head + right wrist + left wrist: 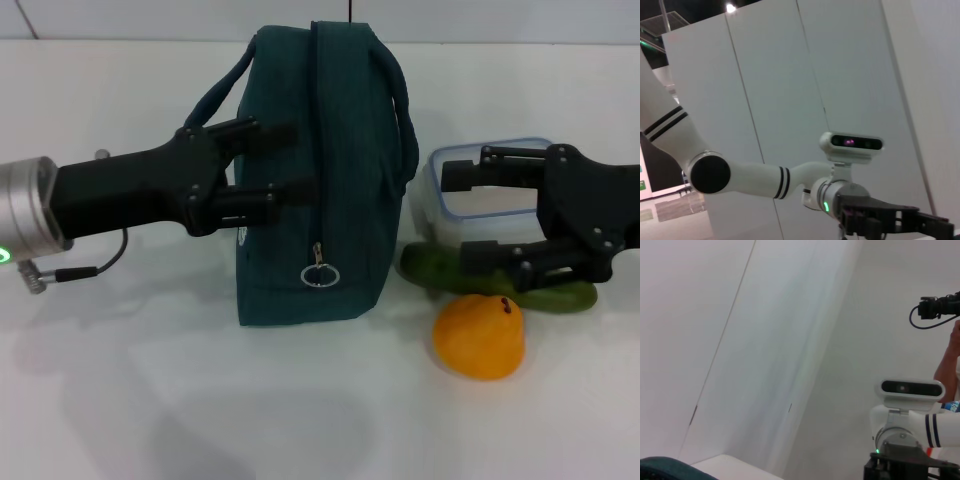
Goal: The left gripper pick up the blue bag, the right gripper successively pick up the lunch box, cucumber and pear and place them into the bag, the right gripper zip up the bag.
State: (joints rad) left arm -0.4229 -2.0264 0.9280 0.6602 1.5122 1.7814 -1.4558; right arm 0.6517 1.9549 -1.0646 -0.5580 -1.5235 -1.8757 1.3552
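Standing upright on the white table (120, 400), the blue bag (320, 180) was faced by the open left gripper (285, 160), so grasping seemingly came next, while the open right gripper (470, 215) hovered high above the table.

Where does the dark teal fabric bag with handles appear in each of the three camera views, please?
Head view: dark teal fabric bag stands upright at centre, the left claw against its side.
Left wrist view: only a teal sliver at the bottom-left corner.
Right wrist view: not in it.
Shared landmark: the left claw, also in the right wrist view.
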